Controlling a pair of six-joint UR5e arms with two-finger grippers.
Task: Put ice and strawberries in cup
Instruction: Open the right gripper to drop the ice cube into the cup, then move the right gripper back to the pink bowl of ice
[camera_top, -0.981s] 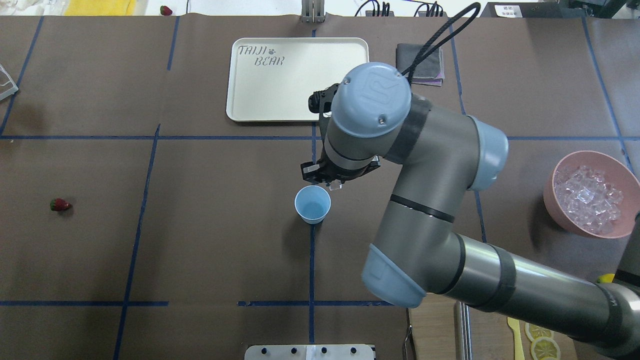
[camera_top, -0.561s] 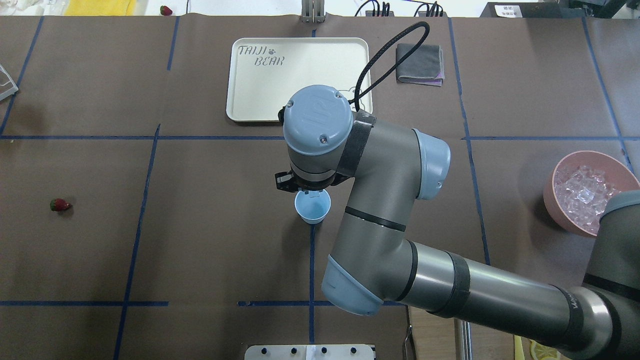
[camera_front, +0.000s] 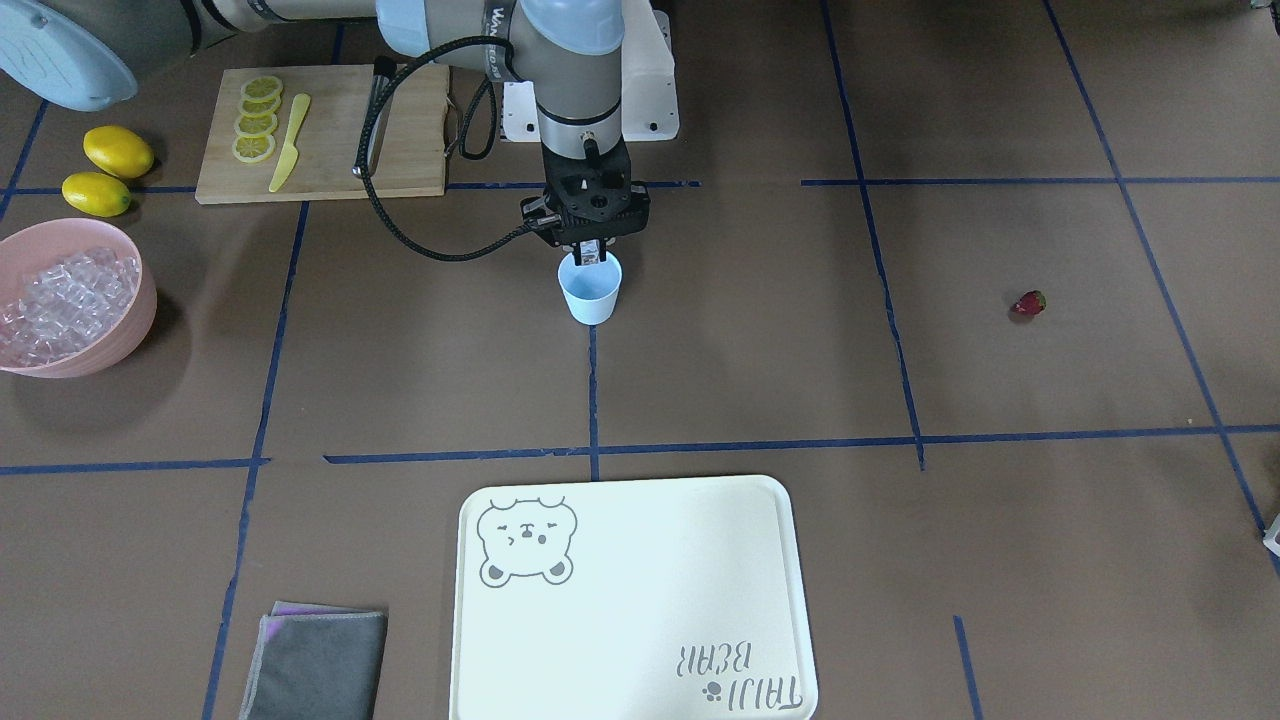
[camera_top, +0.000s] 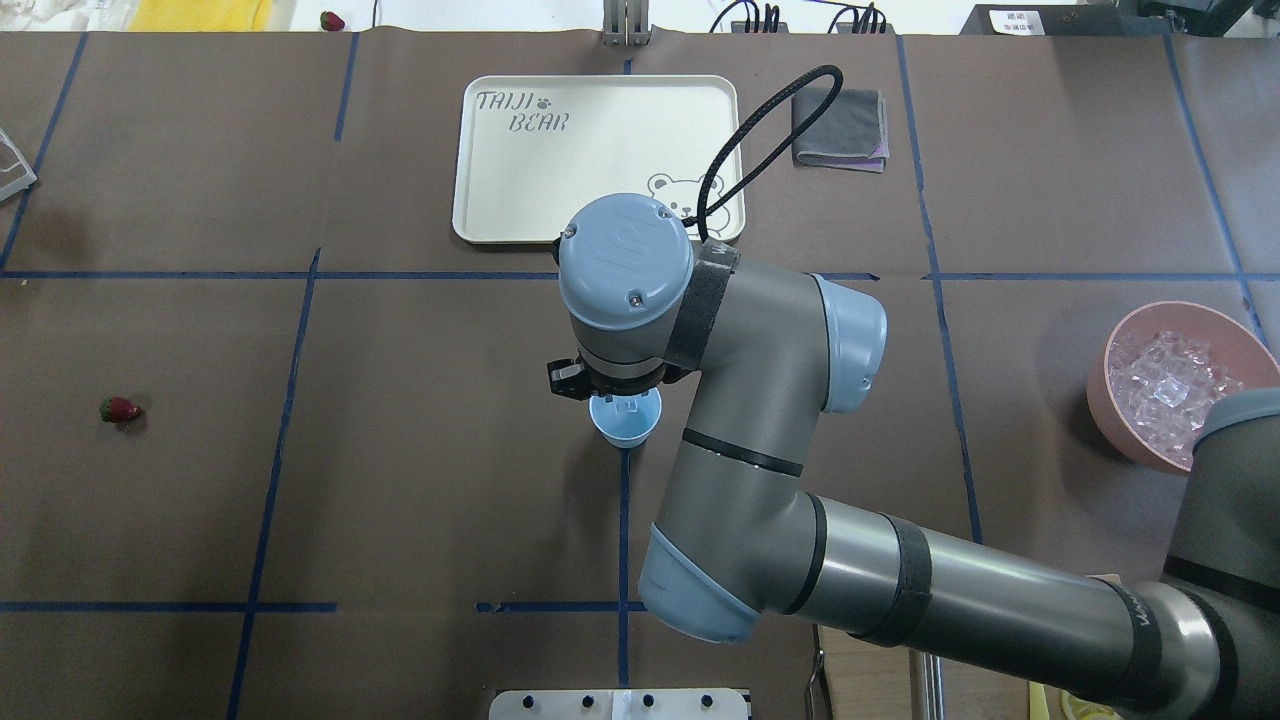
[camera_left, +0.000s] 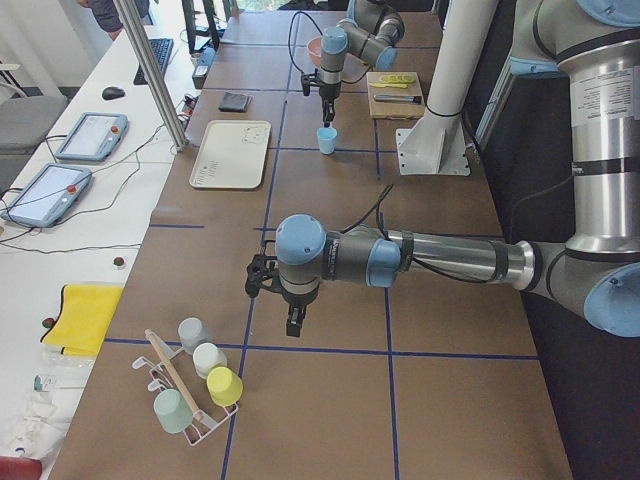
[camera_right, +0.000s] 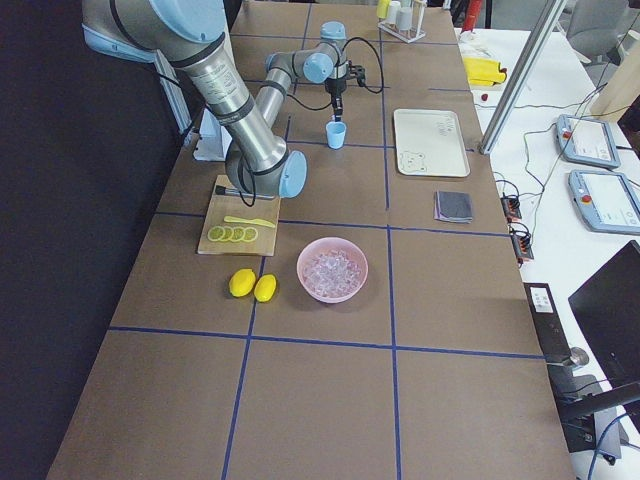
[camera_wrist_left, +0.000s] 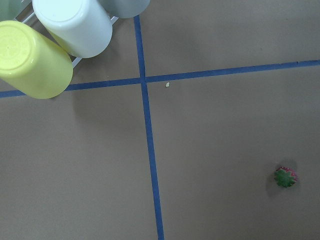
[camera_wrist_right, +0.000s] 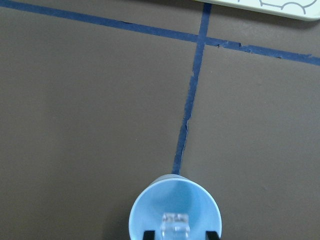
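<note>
One ice cube (camera_wrist_right: 176, 223) shows between the right gripper's (camera_front: 590, 252) two fingertips in the wrist view. There is a gap on each side of it, so the jaws stand apart and grip nothing. Whether the cube rests on the cup's (camera_front: 590, 295) floor I cannot tell. The gripper points straight down over the cup's mouth. The cup stands upright on a blue tape line near the table's middle. Beyond it lies the tray (camera_top: 600, 150), with a folded cloth (camera_top: 840, 128) beside that. The bowl (camera_top: 1120, 425) heaped with ice (camera_top: 1170, 385) is well off on the robot's right, near two lemons (camera_front: 118, 150) and a board (camera_front: 330, 130). The strawberry (camera_top: 120, 409) lies alone on the table, well to the cup's left. The left gripper (camera_left: 292, 325) hangs over the table, and its wrist view takes in that berry. Whether it is parted or closed I cannot tell.
</note>
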